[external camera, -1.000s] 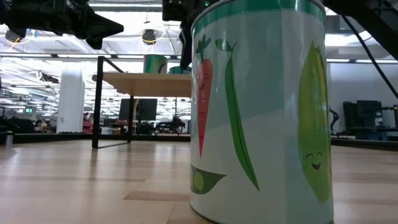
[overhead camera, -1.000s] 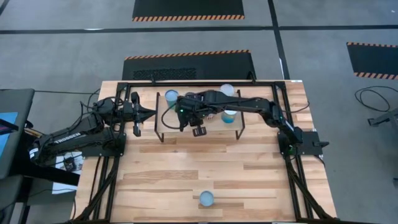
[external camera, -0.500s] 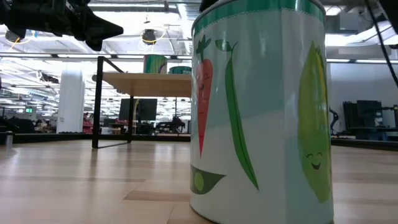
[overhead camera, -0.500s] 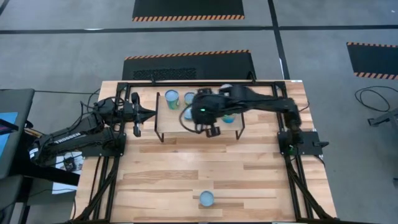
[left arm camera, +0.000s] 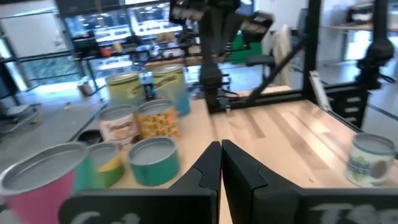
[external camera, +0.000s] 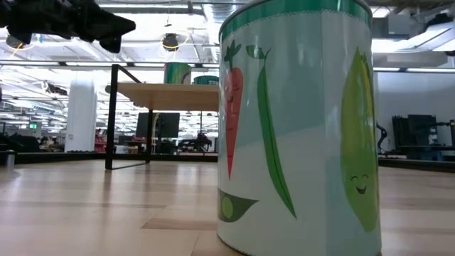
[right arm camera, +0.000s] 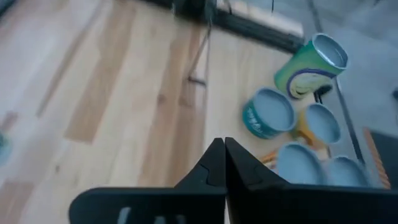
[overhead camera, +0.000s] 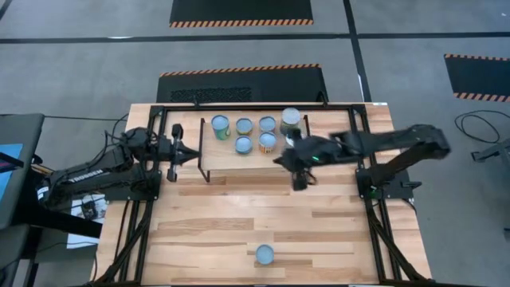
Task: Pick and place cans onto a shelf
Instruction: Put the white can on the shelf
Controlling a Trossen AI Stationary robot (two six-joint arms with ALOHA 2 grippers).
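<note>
The nearest can (external camera: 295, 128) fills the low view: a smooth white cylinder with a teal scalloped band at its top and cartoon vegetables — an orange carrot, a green pea pod, a smiling yellow corn cob; no lettering can be read. In the high view it stands alone (overhead camera: 264, 254) on the pale wood-plank table (overhead camera: 239, 215), near the front edge, well apart from both arms.

The shelf (overhead camera: 255, 155), a light wooden board on thin black legs, carries 7 cans (overhead camera: 256, 134) with round silvery blue-grey tops; the one at the right end looks wider. From the left wrist view their labels show yellow, green, orange and teal, too blurred to read, and a pink-sided tin (left arm camera: 43, 180) looms close.

The right gripper (overhead camera: 299, 177) hangs over the shelf's front right part, fingers pressed together, holding nothing. The left gripper (overhead camera: 191, 155) — also closed and empty — points at the shelf's left end.
</note>
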